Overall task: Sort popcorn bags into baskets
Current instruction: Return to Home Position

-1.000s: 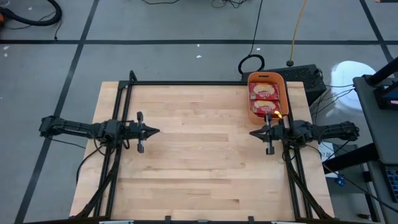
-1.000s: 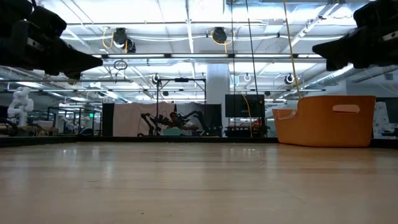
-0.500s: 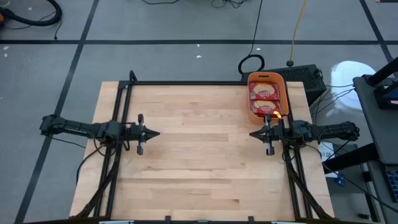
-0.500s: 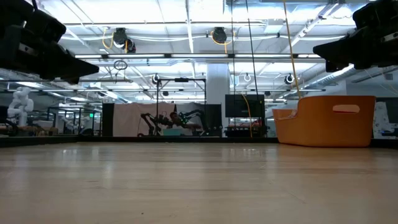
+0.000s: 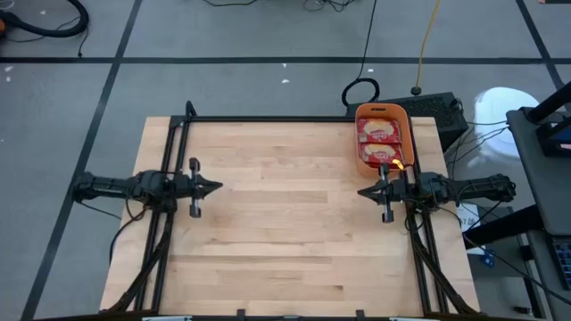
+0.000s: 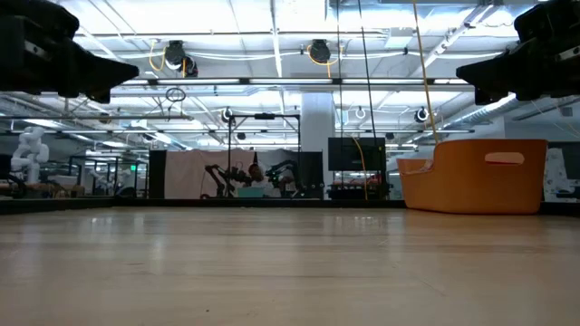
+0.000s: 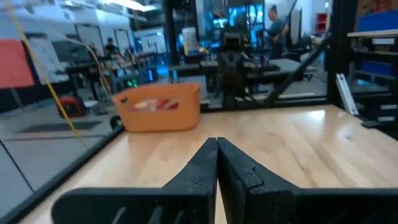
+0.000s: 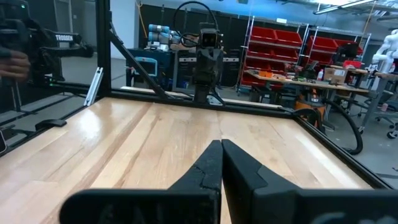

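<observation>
Wood table (image 5: pixel 285 232) shows no loose packets in the high view. Orange bin (image 5: pixel 384 108) sits at the table's upper-right corner, long axis running top-to-bottom of the frame. Two red popcorn bags (image 5: pixel 378 131) show on top, end to end along that axis; can't tell what's under them. Right gripper (image 5: pixel 364 192) hangs at right-centre with fingers pressed together, holding nothing, tip pointing frame-left. The bin is just above it and slightly right of the tip, so the right arm is by far the nearer one. Left gripper (image 5: pixel 217 187) is at left-centre, also closed and empty, pointing frame-right, well apart from the bin; its wrist view has the bin far off at centre-left. My read: sorting is done, only parking remains, and neither arm needs to cross the bin.
</observation>
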Controlling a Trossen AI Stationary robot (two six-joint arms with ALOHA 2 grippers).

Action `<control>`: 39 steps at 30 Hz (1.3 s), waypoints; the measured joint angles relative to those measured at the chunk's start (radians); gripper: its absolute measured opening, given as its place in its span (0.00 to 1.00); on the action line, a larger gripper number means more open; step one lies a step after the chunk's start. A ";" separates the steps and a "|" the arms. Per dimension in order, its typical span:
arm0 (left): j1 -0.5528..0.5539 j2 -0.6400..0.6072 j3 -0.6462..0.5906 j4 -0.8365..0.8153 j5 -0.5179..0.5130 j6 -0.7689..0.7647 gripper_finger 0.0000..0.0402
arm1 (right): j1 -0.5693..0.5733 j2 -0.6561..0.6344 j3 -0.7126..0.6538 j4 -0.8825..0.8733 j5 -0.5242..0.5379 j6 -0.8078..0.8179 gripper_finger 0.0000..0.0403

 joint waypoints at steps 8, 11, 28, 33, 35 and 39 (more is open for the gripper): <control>0.108 -0.003 0.000 -0.006 0.065 0.041 0.02 | 0.000 0.000 0.000 0.001 0.001 0.000 0.00; 0.158 -0.001 0.000 -0.013 0.104 0.019 0.02 | 0.000 0.000 0.000 0.001 0.001 0.000 0.00; 0.179 0.003 0.000 -0.031 0.169 -0.032 0.02 | 0.000 0.000 0.000 0.001 0.001 0.000 0.00; 0.179 0.003 0.000 -0.030 0.168 -0.032 0.02 | 0.000 0.000 0.000 0.001 0.001 0.000 0.00; 0.178 0.003 0.000 -0.030 0.168 -0.031 0.02 | 0.000 0.000 0.000 0.001 0.001 0.000 0.00; 0.178 0.003 0.000 -0.029 0.168 -0.030 0.02 | 0.000 0.000 0.000 0.001 0.001 0.000 0.00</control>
